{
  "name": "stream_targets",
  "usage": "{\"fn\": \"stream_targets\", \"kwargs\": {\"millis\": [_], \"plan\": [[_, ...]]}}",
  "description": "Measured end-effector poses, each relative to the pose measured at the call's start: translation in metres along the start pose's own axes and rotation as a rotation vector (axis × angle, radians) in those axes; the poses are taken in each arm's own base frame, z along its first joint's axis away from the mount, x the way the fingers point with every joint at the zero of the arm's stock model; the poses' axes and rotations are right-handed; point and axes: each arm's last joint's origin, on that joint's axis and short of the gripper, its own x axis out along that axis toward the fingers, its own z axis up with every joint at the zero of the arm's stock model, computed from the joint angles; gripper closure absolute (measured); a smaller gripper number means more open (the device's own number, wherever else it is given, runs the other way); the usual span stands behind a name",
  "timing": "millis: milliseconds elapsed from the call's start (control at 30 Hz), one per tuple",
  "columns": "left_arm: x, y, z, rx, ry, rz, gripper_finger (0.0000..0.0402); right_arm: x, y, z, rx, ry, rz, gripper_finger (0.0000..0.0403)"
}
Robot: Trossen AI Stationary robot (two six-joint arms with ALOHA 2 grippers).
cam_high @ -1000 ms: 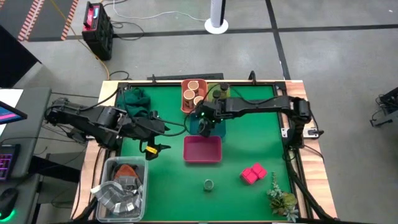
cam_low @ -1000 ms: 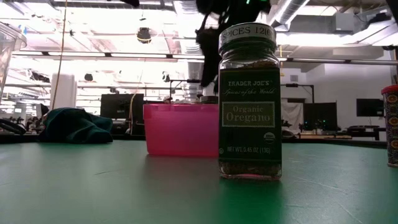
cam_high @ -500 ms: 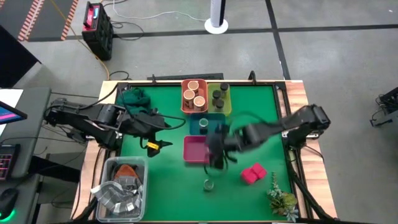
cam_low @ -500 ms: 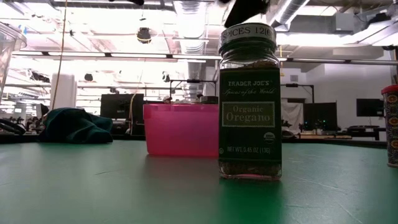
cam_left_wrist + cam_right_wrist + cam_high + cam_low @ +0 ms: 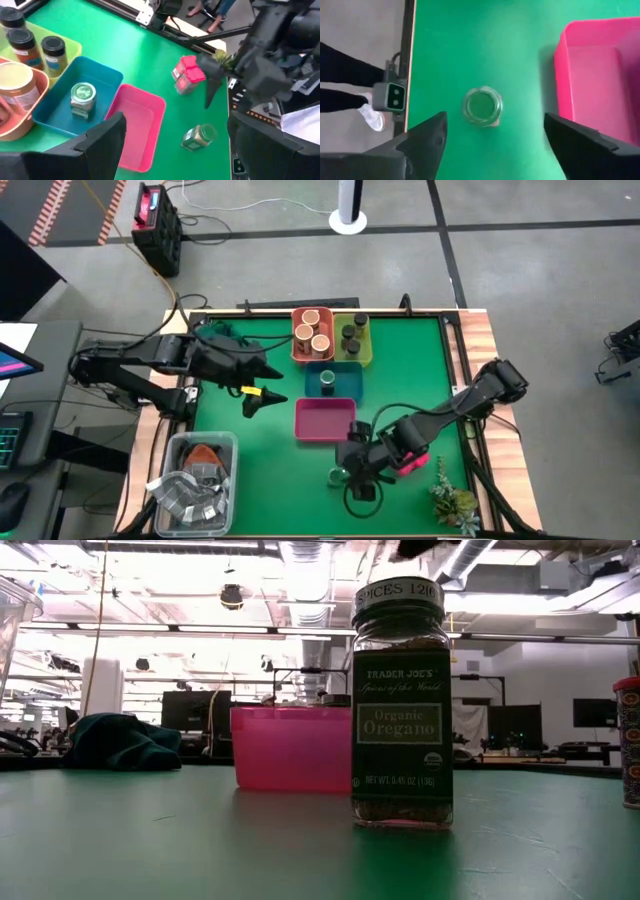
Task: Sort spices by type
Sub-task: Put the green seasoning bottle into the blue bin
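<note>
From above, the right gripper (image 5: 358, 476) hangs well above the green table (image 5: 260, 440), right beside the loose green-lidded jar (image 5: 337, 475) that stands near the front edge, in front of the empty pink tray (image 5: 325, 420); the left gripper (image 5: 262, 398) waits over the table's left part, holding nothing. The other green-lidded jar (image 5: 327, 380) already sits in the blue tray (image 5: 346, 370), the tan-topped jars (image 5: 312, 330) in the orange tray and the dark jars (image 5: 350, 333) in the yellow one, while the pink blocks (image 5: 408, 459) lie partly hidden under the right arm. At table height the loose jar (image 5: 401, 705) shows what no other view does — a tall, clear oregano bottle with a printed label, likely glass, so rigid, light and smooth-sided; I would take it across the body just under the lid. The left wrist camera shows its own fingers (image 5: 100, 140) spread wide and empty, with the jar (image 5: 199, 137) well apart from the blocks (image 5: 187, 75). The right wrist camera looks straight down on the jar's lid (image 5: 482, 106), centred between widely parted, empty fingers (image 5: 427, 135) — an alignment the overhead picture cannot confirm.
</note>
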Motion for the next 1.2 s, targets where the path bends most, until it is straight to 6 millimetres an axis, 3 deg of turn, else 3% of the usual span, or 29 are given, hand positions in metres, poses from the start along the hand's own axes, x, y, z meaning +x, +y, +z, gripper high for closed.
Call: {"fn": "stream_targets", "kwargs": {"millis": [200,433,633,833,1000,1200], "plan": [[0.000,-0.001,0.001,-0.028,-0.011,-0.009,0.0072,0.019,0.000,0.005,-0.059,0.040,0.015,0.0009],[-0.003,-0.002,0.002,-0.066,-0.014,-0.039,0.0072,0.041,0.011,0.019,-0.144,0.048,0.015,0.0010],[-0.009,-0.001,0.004,-0.071,-0.045,-0.029,0.0072,0.071,0.013,0.009,-0.135,0.144,-0.025,0.0006],[-0.013,-0.001,0.004,-0.069,-0.052,-0.031,0.0072,0.090,0.017,-0.001,-0.114,0.207,-0.033,0.0007],[-0.013,-0.001,0.003,-0.068,-0.048,-0.028,0.0072,0.108,0.015,-0.009,-0.093,0.279,-0.031,0.0029],[-0.013,-0.001,0.003,-0.063,-0.045,-0.026,0.0072,0.115,0.013,-0.010,-0.088,0.283,-0.036,0.0097]]}}
